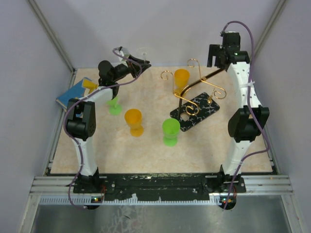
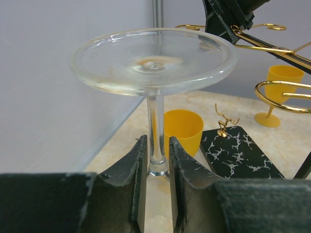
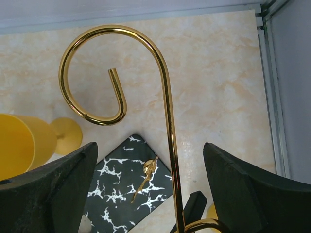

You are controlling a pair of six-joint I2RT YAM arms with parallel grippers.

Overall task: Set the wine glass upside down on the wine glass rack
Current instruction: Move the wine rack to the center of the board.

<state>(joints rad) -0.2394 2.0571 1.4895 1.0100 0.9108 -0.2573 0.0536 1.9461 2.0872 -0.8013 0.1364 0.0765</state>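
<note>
Item: wine glass (image 2: 153, 60), clear, long-stemmed. Location: upper left of the overhead view, raised off the counter (image 1: 97, 150) and well apart from its destination. Held by: left tool (image 2: 157, 160), fingers drawn in close on the stem. The flat foot disc sits at the top of the left wrist view, and the bowl is hidden behind the fingers. A stem grip probably keeps the foot free to slide into a wire curl (the glass is meant to hang bowl-down). Destination: wine glass rack (image 1: 204, 107), gold wire on a black white-veined base, right of centre in the overhead view, with no glass on it. Attendant: right tool (image 3: 149, 160), jaws spread wide and gripping nothing. They straddle one scroll-ended arm (image 3: 168, 121) with a gap on each side, likely placed to steady the light stand when the glass arrives. Obstacles: an orange goblet (image 1: 133, 119) and a green goblet (image 1: 170, 130) stand at centre, in front of glass and rack. Status: hanging not yet done.
</note>
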